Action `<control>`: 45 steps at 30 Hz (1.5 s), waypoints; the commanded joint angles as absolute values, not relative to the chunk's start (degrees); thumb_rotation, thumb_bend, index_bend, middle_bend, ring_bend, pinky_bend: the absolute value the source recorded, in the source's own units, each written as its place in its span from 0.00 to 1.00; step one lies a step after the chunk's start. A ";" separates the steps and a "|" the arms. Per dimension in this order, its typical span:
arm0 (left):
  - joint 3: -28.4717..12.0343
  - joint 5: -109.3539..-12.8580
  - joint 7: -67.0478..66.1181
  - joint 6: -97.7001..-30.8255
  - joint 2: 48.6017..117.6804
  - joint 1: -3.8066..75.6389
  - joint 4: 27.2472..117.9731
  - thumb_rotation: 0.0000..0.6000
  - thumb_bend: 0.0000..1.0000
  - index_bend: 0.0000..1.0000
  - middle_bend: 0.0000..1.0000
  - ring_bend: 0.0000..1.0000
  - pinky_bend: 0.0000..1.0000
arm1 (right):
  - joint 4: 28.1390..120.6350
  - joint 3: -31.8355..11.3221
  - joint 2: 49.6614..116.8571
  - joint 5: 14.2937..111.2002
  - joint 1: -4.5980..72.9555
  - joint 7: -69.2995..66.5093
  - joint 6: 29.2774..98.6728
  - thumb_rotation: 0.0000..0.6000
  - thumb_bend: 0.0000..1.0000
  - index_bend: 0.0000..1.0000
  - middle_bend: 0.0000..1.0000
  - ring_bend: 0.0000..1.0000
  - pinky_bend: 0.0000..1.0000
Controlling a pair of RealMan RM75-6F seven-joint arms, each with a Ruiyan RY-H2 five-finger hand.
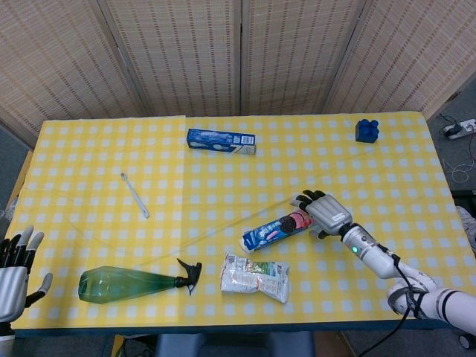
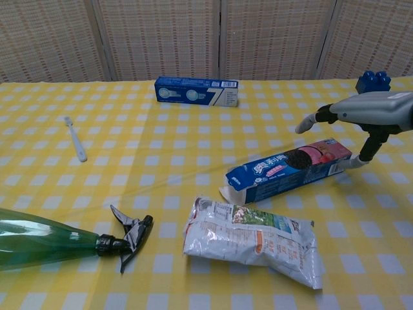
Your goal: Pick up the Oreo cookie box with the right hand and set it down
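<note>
- My left hand [image 1: 15,264] sits at the near left edge of the table [image 1: 89,156], off the cloth, fingers spread and holding nothing; the chest view does not show it.
- Just right of it, near the front edge, I see a green spray bottle [image 1: 126,283] lying on its side, black trigger head pointing right.
- Further back on the left lies a white toothbrush [image 1: 135,195], alone on the yellow checked cloth.
- Toward the back, around the middle, a blue toothpaste box [image 1: 221,140] lies flat, well apart from everything else.
- Near the front centre there is a crumpled snack bag [image 1: 255,276], lying just in front of the left end of the Oreo cookie box.
- The Oreo cookie box [image 1: 282,227] lies flat on the table right of centre, slanted, its blue end nearer me and its pink end further right and back.
- My right hand [image 1: 324,214] is over the pink end of that box, fingers apart and curved downward with nothing gripped; in the chest view the thumb tip reaches down just beside the box's right end, and I cannot tell whether it touches.
- At the far right back corner stands a blue toy brick [image 1: 367,130].
</note>
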State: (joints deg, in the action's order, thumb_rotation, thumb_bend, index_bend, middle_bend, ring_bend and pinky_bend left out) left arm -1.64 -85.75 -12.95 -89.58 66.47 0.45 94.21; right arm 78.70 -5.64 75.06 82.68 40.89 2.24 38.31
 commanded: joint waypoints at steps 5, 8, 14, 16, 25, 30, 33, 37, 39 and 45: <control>-1.56 -85.39 -12.67 -89.44 66.49 0.28 93.91 1.00 0.36 0.00 0.00 0.00 0.00 | 76.18 -5.11 77.00 80.90 42.23 2.95 37.06 1.00 0.24 0.14 0.17 0.05 0.14; -1.55 -85.33 -12.64 -89.22 66.66 0.36 93.81 1.00 0.37 0.00 0.00 0.00 0.00 | 74.72 -4.81 77.98 80.37 42.38 2.80 37.16 1.00 0.24 0.14 0.19 0.05 0.14; -1.59 -85.43 -12.75 -88.87 66.86 0.63 93.72 1.00 0.37 0.04 0.00 0.00 0.00 | 71.16 -4.15 80.62 79.65 42.58 2.01 37.31 1.00 0.24 0.17 0.26 0.09 0.14; -1.62 -85.39 -12.64 -88.85 66.87 0.65 93.68 1.00 0.37 0.05 0.00 0.00 0.00 | 70.33 -3.99 81.21 79.66 42.65 1.64 37.42 1.00 0.24 0.20 0.28 0.11 0.15; -1.65 -85.35 -12.57 -88.71 67.06 0.75 93.52 1.00 0.37 0.05 0.00 0.00 0.00 | 67.31 -3.01 83.20 81.50 42.50 -0.98 39.74 1.00 0.32 0.39 0.42 0.24 0.25; -1.60 -85.24 -12.67 -88.63 66.98 0.73 93.52 1.00 0.37 0.05 0.00 0.00 0.00 | 67.68 -3.01 82.25 82.96 41.98 -3.13 42.74 1.00 0.36 0.49 0.48 0.31 0.31; -1.57 -85.34 -12.68 -88.67 67.00 0.73 93.53 1.00 0.36 0.05 0.00 0.00 0.00 | 69.07 -3.07 80.77 83.93 41.88 -3.25 44.49 1.00 0.36 0.51 0.50 0.33 0.33; -1.55 -85.36 -12.87 -88.60 66.88 0.78 93.66 1.00 0.36 0.05 0.00 0.00 0.00 | 72.53 -3.21 77.30 85.12 42.17 -1.68 46.01 1.00 0.36 0.52 0.51 0.34 0.36; -1.58 -85.37 -12.87 -88.70 66.75 0.74 93.73 1.00 0.36 0.05 0.00 0.00 0.00 | 74.80 -2.94 74.39 85.67 42.97 0.45 45.06 1.00 0.36 0.52 0.51 0.34 0.36; -1.50 -85.40 -12.88 -88.66 66.85 0.73 93.74 1.00 0.36 0.05 0.00 0.00 0.00 | 80.55 -3.58 66.56 84.54 45.34 9.83 42.09 1.00 0.36 0.52 0.51 0.35 0.36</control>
State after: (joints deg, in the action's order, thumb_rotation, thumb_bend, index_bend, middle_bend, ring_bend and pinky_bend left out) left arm -1.52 -85.38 -12.87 -88.68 66.83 0.72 93.74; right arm 77.71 -3.18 70.01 85.10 43.98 5.86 43.64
